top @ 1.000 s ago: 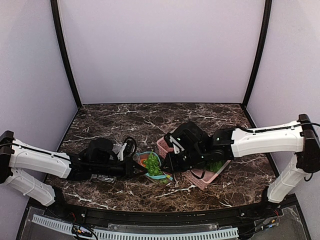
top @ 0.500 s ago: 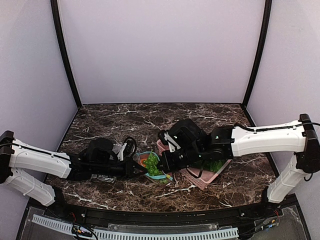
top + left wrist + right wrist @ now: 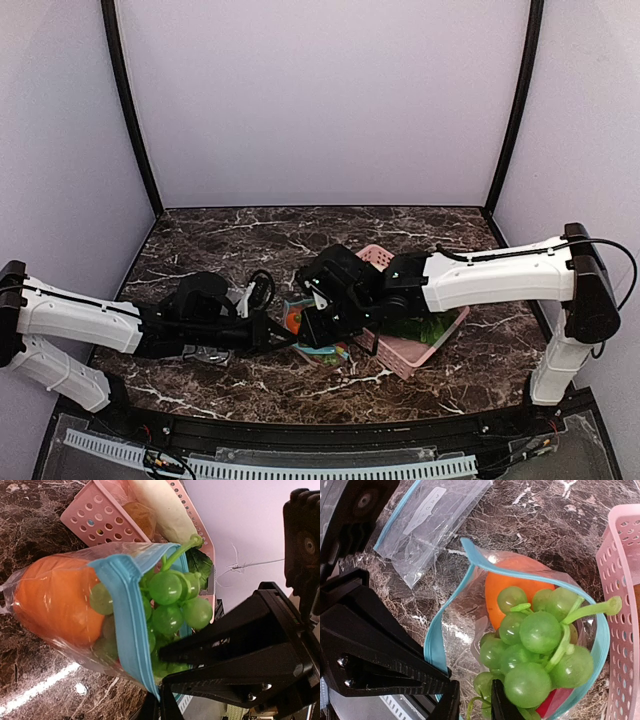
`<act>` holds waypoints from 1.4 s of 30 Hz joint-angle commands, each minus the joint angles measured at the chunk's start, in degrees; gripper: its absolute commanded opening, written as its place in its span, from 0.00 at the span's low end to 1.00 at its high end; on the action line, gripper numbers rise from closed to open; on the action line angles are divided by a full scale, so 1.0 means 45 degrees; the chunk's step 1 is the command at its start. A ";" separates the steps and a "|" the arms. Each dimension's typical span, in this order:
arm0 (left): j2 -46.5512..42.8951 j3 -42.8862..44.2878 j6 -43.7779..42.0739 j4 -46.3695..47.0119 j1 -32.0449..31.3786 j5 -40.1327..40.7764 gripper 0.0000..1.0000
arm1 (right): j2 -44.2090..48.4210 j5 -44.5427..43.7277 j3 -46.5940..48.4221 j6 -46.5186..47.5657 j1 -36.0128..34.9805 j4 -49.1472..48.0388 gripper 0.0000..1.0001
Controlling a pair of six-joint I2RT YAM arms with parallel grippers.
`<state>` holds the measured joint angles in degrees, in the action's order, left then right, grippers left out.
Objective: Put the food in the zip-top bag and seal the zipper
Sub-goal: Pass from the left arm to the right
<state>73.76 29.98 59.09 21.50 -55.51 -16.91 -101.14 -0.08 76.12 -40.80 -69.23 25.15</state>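
The clear zip-top bag (image 3: 65,645) lies mouth-open on the marble, its light blue zipper (image 3: 125,625) gaping wide. Inside are the round orange fruit (image 3: 512,587), a red piece (image 3: 555,702) and the green grape bunch (image 3: 535,640), which still pokes out of the mouth. My left gripper (image 3: 161,705) is shut on the zipper's near corner. My right gripper (image 3: 472,700) hovers at the bag's mouth (image 3: 300,325), jaws slightly open, a thin green stem in the gap and one finger against the grapes.
The pink slatted basket (image 3: 625,605) stands right beside the bag, with a pale item and a green leafy item (image 3: 430,330) in it. A second, flat clear bag (image 3: 427,520) lies on the marble under my left arm.
My right arm has swung left from over the basket to the bag's mouth, its jaws closing and parting again. The left arm keeps its hold unchanged.
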 commanded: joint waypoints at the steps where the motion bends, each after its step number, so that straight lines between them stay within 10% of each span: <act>1: -0.0101 0.0214 -0.0224 0.0027 -0.0015 -0.0149 0.01 | 0.0220 -0.0466 0.0286 0.0044 -0.0084 0.0465 0.28; 15: -0.0236 0.0104 -0.0143 0.0013 -0.0023 0.0017 0.01 | 0.3427 -0.0812 -0.1606 0.0434 -0.0065 0.0154 0.70; 27: -0.0194 0.0077 -0.0068 -0.0028 -0.0013 0.0103 0.01 | 0.5092 -0.0365 -0.6492 0.1981 -0.0102 -0.5281 0.53; 42: -0.0341 0.0140 -0.0084 -0.0334 -0.0023 0.0267 0.01 | 0.4433 -0.0481 -0.7458 0.3024 -0.0098 -0.6459 0.36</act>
<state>73.80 29.98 59.13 20.86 -55.53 -16.56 -80.18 -2.98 44.56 -28.73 -69.28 -0.69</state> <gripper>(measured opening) 0.010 0.371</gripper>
